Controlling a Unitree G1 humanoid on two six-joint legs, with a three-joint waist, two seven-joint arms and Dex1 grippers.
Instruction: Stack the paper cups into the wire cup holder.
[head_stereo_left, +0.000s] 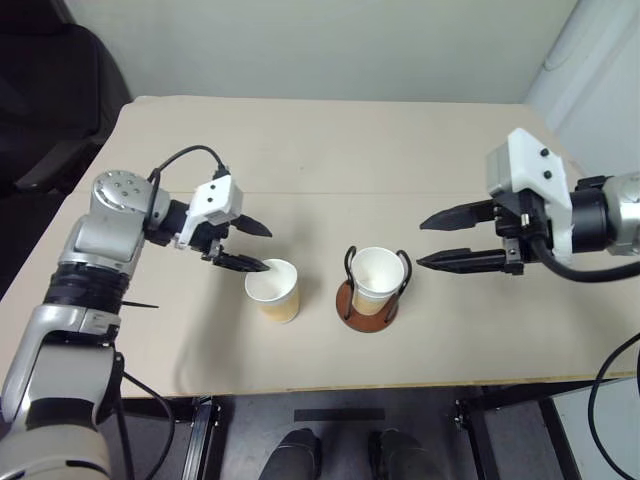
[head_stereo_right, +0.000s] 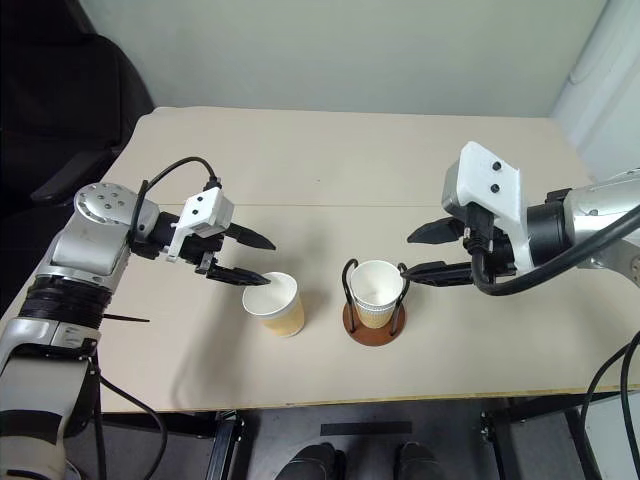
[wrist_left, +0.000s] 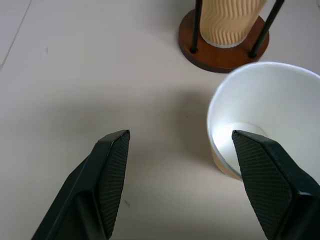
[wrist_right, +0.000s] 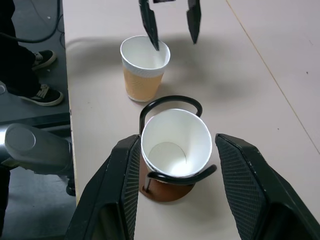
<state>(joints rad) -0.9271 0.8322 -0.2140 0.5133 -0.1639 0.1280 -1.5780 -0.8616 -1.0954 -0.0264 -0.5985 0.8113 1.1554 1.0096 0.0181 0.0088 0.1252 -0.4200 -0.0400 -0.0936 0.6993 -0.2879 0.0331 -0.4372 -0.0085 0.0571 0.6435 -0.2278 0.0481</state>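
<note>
**Tan paper cups: two counted, one already in the holder**

Tan-yellow outside, white inside: two paper cups seen; one free cup (head_stereo_left: 273, 291) upright on the table, mouth up, long axis vertical, wide rim on top and narrow foot below; a second, seated cup (head_stereo_left: 376, 279) standing in the wire cup holder (head_stereo_left: 367, 305), also upright with mouth up. One holder only: round reddish-brown base, dark wire loops rising on either side of the seated cup, about as high as its rim. Free cup just beside the holder, on the robot's left of it, not touching.

Two grippers. Left gripper (head_stereo_left: 247, 246) with fingers spread wide, holding nothing; one fingertip (wrist_left: 267, 175) over the rim of the free cup, the other (wrist_left: 111, 175) outside over bare table; cannot tell if the rim is touched. Right gripper (wrist_right: 175, 190) also standing open and empty, hanging on the robot's right of the holder; in the right wrist view the two fingers at either side of the seated cup, apart from it.

Beige table (head_stereo_left: 330, 150), smooth and matt, with a thin seam across the middle; pale wall behind; dark chair (head_stereo_left: 50, 110) at the far left corner; a person's shoes (wrist_right: 37, 75) on the grey floor beside the table.
</note>
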